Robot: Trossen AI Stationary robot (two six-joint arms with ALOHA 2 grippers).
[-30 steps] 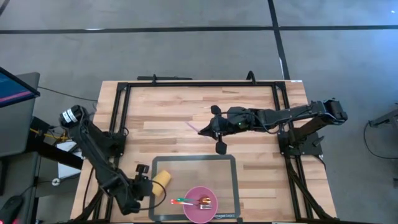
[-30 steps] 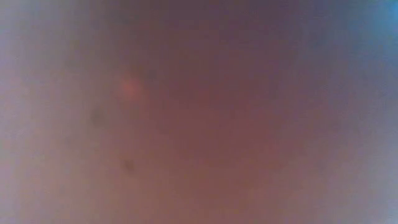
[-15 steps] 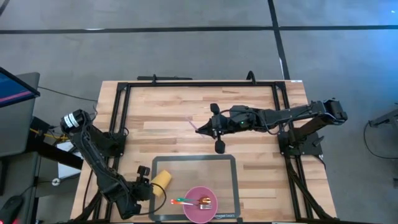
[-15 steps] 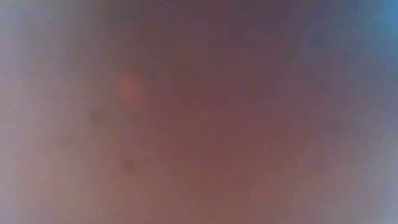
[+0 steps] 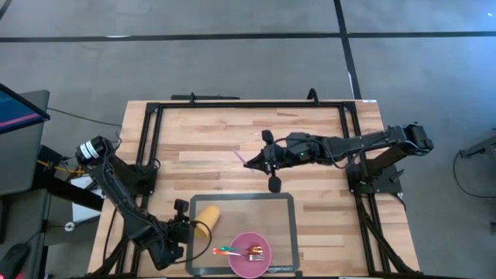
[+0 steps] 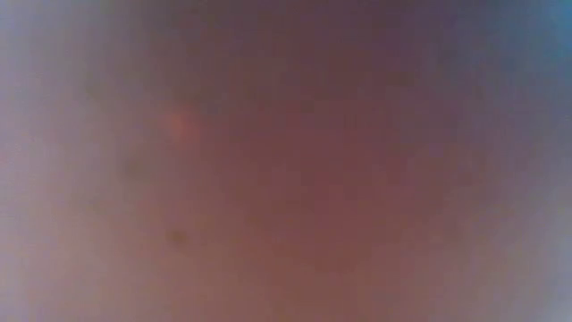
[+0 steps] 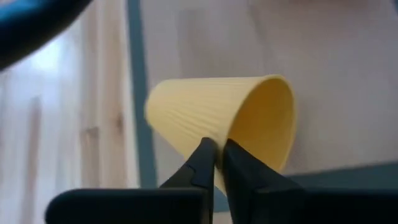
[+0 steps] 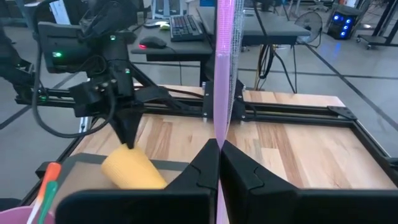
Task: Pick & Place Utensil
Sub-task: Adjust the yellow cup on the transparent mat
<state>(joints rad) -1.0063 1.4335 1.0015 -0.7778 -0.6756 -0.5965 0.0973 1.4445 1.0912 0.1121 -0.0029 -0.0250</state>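
A yellow ribbed cup (image 5: 206, 217) lies on its side at the left end of the grey-rimmed tray (image 5: 293, 232). My left gripper (image 5: 186, 225) is shut on it at the table's near left. A pink plate (image 5: 249, 254) at the tray's near edge holds a fork and a spoon, with orange and green handles (image 5: 226, 250). Over the middle of the table my right gripper (image 5: 253, 163) is shut on a pink utensil (image 5: 239, 157), a slim translucent stick in the right wrist view (image 8: 224, 74). The low view shows only a reddish blur. My left gripper pinches the cup's wall at the rim (image 7: 219, 144), one finger on the ribbed outside (image 7: 202, 158) and one at the open mouth. In the right wrist view the fingers come down on it from above. The cup lies on its side on the tray. My right gripper pinches the pink utensil between its two fingers (image 8: 219, 142), where the fingertips meet. The fingers point toward the table's left edge. The utensil sticks out past the fingertips, clear of the table.
A black frame (image 5: 232, 105) runs round the wooden table top. Bare wood (image 5: 194, 155) lies between the tray and the far rail. Beyond the table's left edge are a monitor (image 5: 19, 108) and cables.
My left gripper has shut on the yellow cup's rim and shifted slightly toward the tray. The cup has turned and slid a little on the tray toward the far edge.
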